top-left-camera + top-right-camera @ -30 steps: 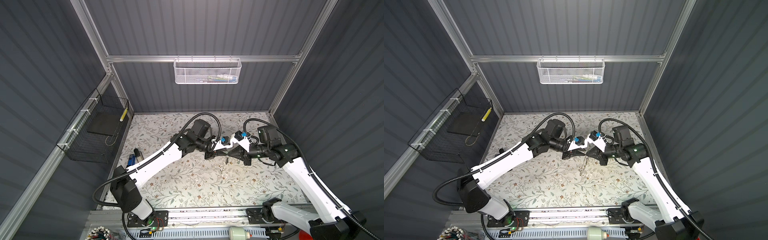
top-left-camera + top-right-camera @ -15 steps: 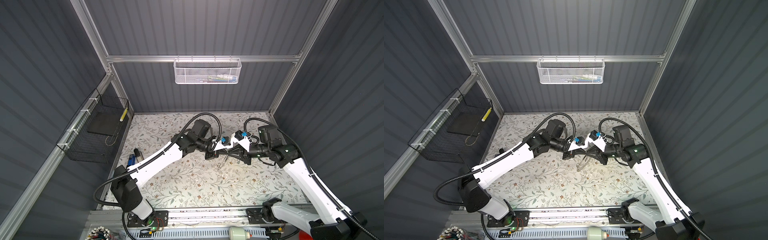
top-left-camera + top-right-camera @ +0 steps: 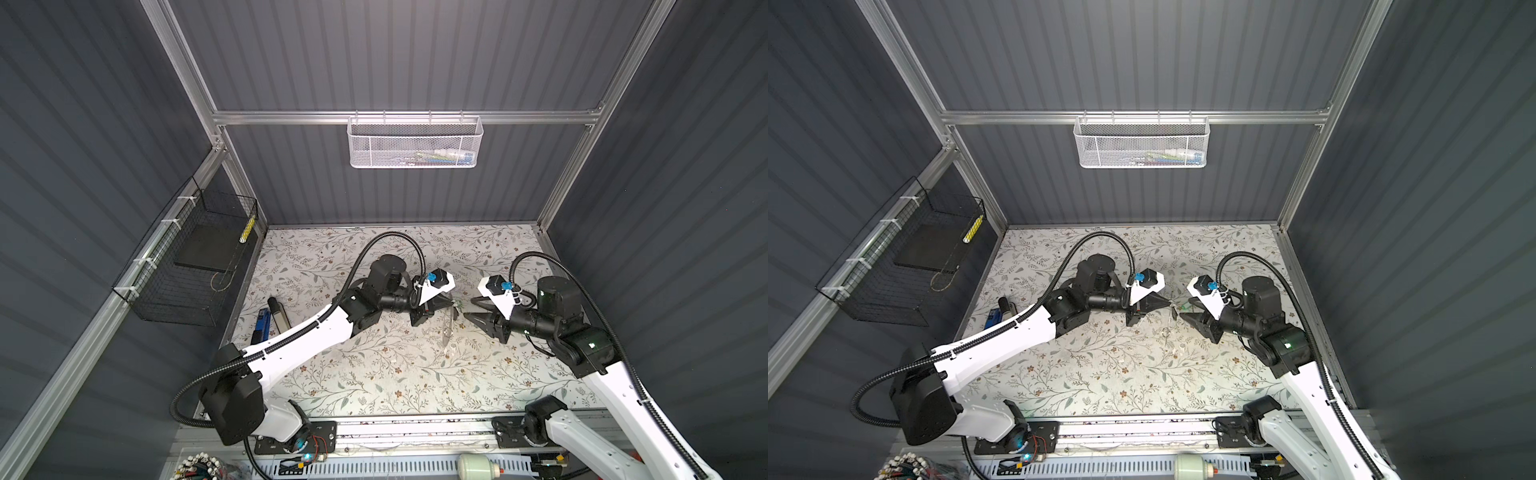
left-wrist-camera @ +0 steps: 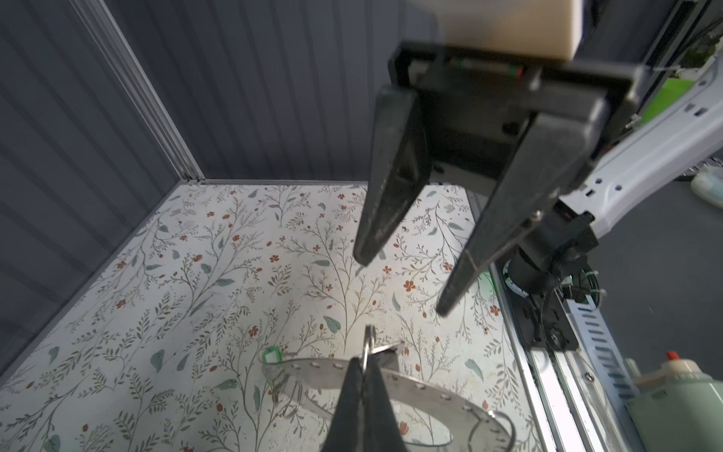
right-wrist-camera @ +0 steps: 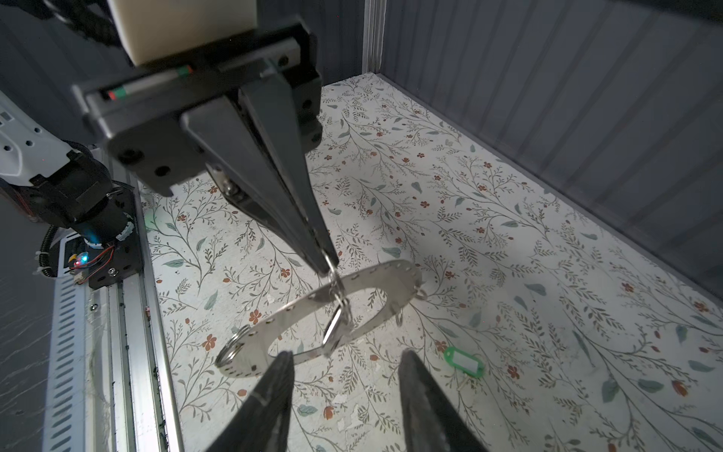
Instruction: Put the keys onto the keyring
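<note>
My left gripper (image 4: 364, 366) is shut on a small wire loop of the keyring (image 4: 430, 391), a flat grey metal plate with a large hole and tiny rim holes. The plate hangs tilted above the floral table in the right wrist view, keyring (image 5: 391, 276). A shiny metal piece (image 5: 335, 326) dangles from that loop; I cannot tell what it is. A green plastic key tag (image 5: 463, 362) lies flat on the table beside the plate. My right gripper (image 5: 346, 387) stands open just short of the plate, empty. In both top views the grippers face each other mid-table: left gripper (image 3: 451, 305), right gripper (image 3: 468, 307).
A blue object (image 3: 262, 328) and a dark stick-like object (image 3: 277, 309) lie at the table's left edge. A black wire basket (image 3: 195, 257) hangs on the left wall and a white mesh basket (image 3: 415, 143) on the back wall. A metal rail (image 5: 129, 313) borders the table.
My right gripper has opened and drawn back to the right, away from the left gripper. The keyring now hangs from the left gripper alone.
</note>
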`<act>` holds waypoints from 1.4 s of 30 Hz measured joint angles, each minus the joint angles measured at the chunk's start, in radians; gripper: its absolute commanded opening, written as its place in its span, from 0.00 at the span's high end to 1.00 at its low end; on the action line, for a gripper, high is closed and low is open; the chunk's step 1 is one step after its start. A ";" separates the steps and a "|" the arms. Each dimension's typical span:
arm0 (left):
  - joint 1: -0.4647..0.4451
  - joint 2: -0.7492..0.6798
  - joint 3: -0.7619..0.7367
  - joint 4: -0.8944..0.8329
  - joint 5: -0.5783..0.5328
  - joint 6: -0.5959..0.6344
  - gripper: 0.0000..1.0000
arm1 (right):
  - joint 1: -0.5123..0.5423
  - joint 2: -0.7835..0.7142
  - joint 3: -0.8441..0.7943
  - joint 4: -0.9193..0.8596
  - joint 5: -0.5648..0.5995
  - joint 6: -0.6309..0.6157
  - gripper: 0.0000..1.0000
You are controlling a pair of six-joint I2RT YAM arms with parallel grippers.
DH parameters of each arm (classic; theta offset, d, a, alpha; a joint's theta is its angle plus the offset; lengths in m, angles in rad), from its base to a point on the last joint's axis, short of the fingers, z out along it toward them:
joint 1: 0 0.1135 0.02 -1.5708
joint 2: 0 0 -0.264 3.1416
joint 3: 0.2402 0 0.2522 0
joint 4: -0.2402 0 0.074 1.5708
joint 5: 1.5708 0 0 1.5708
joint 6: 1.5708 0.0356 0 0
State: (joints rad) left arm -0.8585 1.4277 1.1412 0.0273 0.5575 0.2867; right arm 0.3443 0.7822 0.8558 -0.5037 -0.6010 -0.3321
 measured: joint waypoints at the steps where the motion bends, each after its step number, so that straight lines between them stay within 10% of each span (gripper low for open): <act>1: 0.000 -0.011 -0.013 0.040 -0.006 -0.026 1.00 | 0.002 0.001 -0.008 0.008 -0.002 0.003 0.52; 19: 0.000 -0.036 -0.102 0.423 -0.039 -0.273 1.00 | 0.023 0.076 -0.023 0.242 -0.001 0.021 0.56; 42: 0.000 0.029 -0.106 0.598 -0.065 -0.365 1.00 | 0.122 0.056 0.010 0.303 0.191 -0.023 0.99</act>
State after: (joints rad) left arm -0.8585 1.4567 1.0355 0.6250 0.4927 -0.0780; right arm 0.4660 0.8383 0.8654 -0.2008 -0.4103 -0.3546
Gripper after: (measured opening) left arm 0.044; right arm 0.061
